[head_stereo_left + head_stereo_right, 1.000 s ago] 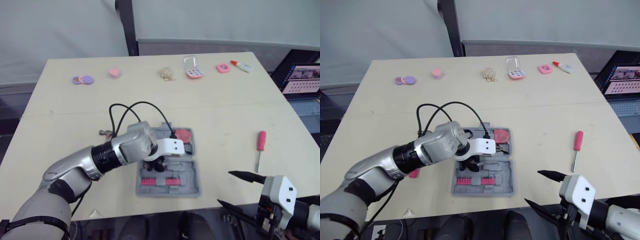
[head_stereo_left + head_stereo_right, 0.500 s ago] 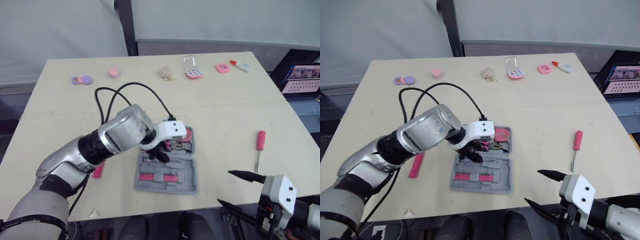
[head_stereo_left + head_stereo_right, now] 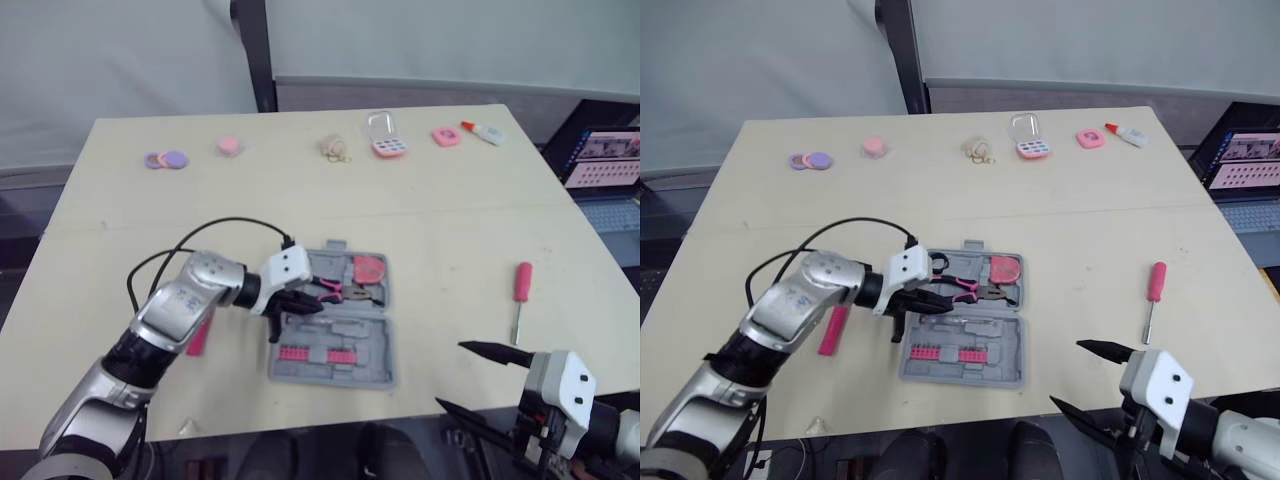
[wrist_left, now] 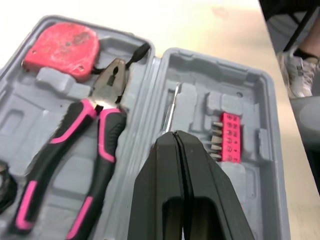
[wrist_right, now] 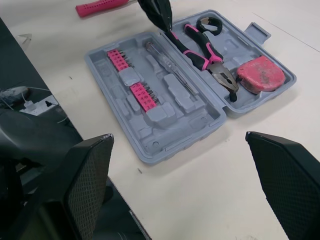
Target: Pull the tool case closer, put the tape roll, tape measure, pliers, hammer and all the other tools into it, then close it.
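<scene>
Grey moulded-plastic tool case (image 3: pixel 340 372), open on pale counter (image 3: pixel 450 200); pink-handled pliers (image 4: pixel 107 127) and red tape measure (image 4: pixel 62 45) seated just ahead of empty, pinched-shut left gripper (image 4: pixel 176 140); pink-handled hammer (image 3: pixel 830 332) behind it probably next: open wide first, grip mid-handle.

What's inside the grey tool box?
Pink-handled pliers, a red tape measure, pink bit strips and a thin screwdriver. The left tool hides part of the case beneath it.
</scene>
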`<act>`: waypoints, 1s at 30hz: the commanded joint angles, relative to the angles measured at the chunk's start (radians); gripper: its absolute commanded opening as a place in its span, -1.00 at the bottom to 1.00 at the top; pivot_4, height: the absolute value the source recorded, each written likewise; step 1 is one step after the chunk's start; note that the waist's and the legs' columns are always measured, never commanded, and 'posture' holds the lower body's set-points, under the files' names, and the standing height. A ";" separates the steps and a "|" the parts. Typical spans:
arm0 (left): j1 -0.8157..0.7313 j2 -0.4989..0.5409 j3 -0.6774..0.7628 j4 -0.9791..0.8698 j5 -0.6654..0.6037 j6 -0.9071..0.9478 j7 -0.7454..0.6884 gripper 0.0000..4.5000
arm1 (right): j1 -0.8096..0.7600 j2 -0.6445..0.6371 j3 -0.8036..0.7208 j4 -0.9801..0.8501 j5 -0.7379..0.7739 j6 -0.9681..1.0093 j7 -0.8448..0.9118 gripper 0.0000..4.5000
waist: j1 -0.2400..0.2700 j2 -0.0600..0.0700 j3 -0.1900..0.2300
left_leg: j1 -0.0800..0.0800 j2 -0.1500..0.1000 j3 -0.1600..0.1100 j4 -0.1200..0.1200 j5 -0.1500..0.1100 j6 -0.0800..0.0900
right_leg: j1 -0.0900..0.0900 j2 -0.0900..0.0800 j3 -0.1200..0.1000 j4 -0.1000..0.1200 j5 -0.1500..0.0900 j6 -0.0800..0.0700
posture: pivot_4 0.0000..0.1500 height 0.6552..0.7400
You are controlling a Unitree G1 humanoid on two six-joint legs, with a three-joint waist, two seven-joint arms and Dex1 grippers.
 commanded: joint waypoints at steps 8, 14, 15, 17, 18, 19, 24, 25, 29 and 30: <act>0.029 -0.099 0.006 0.147 0.115 -0.228 0.084 -0.98 | 0.005 -0.001 -0.042 -0.041 0.025 0.007 -0.014 1.00 | -0.003 0.000 0.000 | 0.001 0.000 0.001 -0.001 0.000 0.000 | 0.000 0.000 0.000 0.000 0.000 0.000 | 1.00 1.00; 0.055 -0.119 -0.004 0.183 0.155 -0.275 0.083 -0.98 | 0.012 0.000 -0.057 -0.048 0.030 0.014 -0.013 1.00 | -0.003 0.000 0.000 | 0.001 0.000 0.001 -0.001 0.000 0.000 | 0.000 0.000 0.000 0.000 0.000 0.000 | 1.00 1.00; 0.058 -0.123 -0.002 0.183 0.156 -0.277 0.081 -0.98 | 0.013 0.000 -0.059 -0.050 0.031 0.016 -0.013 1.00 | -0.003 0.000 0.000 | 0.001 0.000 0.001 -0.001 0.000 0.000 | 0.000 0.000 0.000 0.000 0.000 0.000 | 1.00 1.00; 0.063 -0.134 0.005 0.175 0.149 -0.268 0.077 -0.98 | 0.014 0.001 -0.064 -0.053 0.032 0.021 -0.011 1.00 | -0.002 0.000 0.000 | 0.001 0.000 0.001 -0.001 0.000 0.000 | 0.000 0.000 0.000 0.000 0.000 0.000 | 1.00 1.00; 0.065 -0.138 0.008 0.171 0.146 -0.264 0.076 -0.98 | 0.015 0.001 -0.066 -0.054 0.034 0.023 -0.011 1.00 | -0.002 0.000 0.000 | 0.001 0.000 0.001 -0.001 0.000 0.000 | 0.000 0.000 0.000 0.000 0.000 0.000 | 1.00 1.00; 0.066 -0.139 0.009 0.166 0.144 -0.260 0.074 -0.98 | 0.016 0.002 -0.068 -0.055 0.034 0.025 -0.010 1.00 | -0.002 0.000 0.000 | 0.001 0.000 0.001 0.000 0.000 0.000 | 0.000 0.000 0.000 0.000 0.000 0.000 | 1.00 1.00; 0.077 -0.134 -0.001 0.162 0.158 -0.259 0.063 -0.98 | 0.019 0.001 -0.073 -0.059 0.038 0.029 -0.010 1.00 | -0.004 0.000 0.000 | 0.001 0.000 0.001 -0.001 0.000 0.000 | 0.000 0.000 0.000 0.000 0.000 0.000 | 1.00 1.00; 0.079 -0.133 -0.003 0.163 0.161 -0.260 0.063 -0.98 | 0.020 0.002 -0.074 -0.059 0.038 0.029 -0.011 1.00 | -0.003 0.000 0.000 | 0.001 0.000 0.001 -0.001 0.000 0.000 | 0.000 0.000 0.000 0.000 0.000 0.000 | 1.00 1.00; 0.089 -0.128 -0.014 0.162 0.173 -0.263 0.058 -0.98 | 0.021 0.001 -0.075 -0.063 0.039 0.031 -0.013 1.00 | -0.003 0.000 0.000 | 0.001 0.000 0.001 -0.001 0.000 0.000 | 0.000 0.000 0.000 0.000 0.000 0.000 | 1.00 1.00; 0.092 -0.127 -0.016 0.162 0.177 -0.263 0.059 -0.98 | 0.021 0.001 -0.076 -0.064 0.039 0.032 -0.013 1.00 | -0.003 0.000 0.000 | 0.001 0.000 0.001 -0.001 0.000 0.000 | 0.000 0.000 0.000 0.000 0.000 0.000 | 1.00 1.00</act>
